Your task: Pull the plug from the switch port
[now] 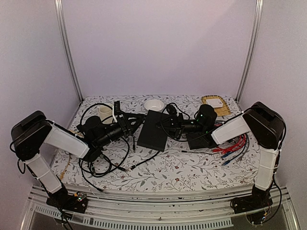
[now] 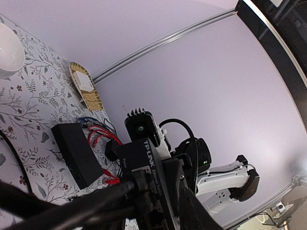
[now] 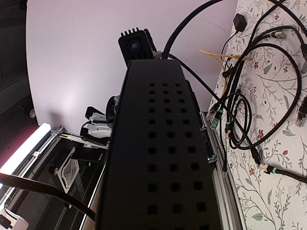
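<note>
The only legible text is "TP-LINK", printed white on the switch (image 2: 145, 155).

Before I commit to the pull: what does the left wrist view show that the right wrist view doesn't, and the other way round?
Only the left wrist view: the TP-LINK lettering on the switch, a black cable running to its port edge, the second black box, red cables beside it, the woven tray and the white bowl.
Only the right wrist view: the switch's face with rows of vent holes, and loose black cables lying on the cloth.
Both: the switch itself, close up, and the floral tablecloth.
</note>
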Robot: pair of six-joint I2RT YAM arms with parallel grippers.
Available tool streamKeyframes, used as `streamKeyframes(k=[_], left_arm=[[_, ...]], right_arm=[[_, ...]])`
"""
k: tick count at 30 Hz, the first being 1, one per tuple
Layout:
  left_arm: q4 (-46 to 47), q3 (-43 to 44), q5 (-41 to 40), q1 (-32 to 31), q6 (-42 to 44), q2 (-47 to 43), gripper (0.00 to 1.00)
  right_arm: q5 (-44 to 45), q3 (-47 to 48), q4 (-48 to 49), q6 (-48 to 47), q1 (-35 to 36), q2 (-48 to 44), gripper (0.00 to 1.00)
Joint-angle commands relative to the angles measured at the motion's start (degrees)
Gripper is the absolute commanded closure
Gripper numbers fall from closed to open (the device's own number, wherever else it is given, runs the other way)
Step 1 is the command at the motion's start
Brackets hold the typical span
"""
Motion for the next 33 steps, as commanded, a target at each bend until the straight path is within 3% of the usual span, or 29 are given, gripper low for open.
streamKeyframes(k=[1,33], left_arm=[[2.66,-0.71,0.52,0.70,-0.24,0.86,0.60],[5.64,-0.06,1.81,0.78,-1.77,2.95,0.70]], right_arm=[[-0.24,2.63,5.27,0.51,0.38,0.06,0.98],[-0.83,3.13,5.91,1.02,0.38,0.83,0.98]])
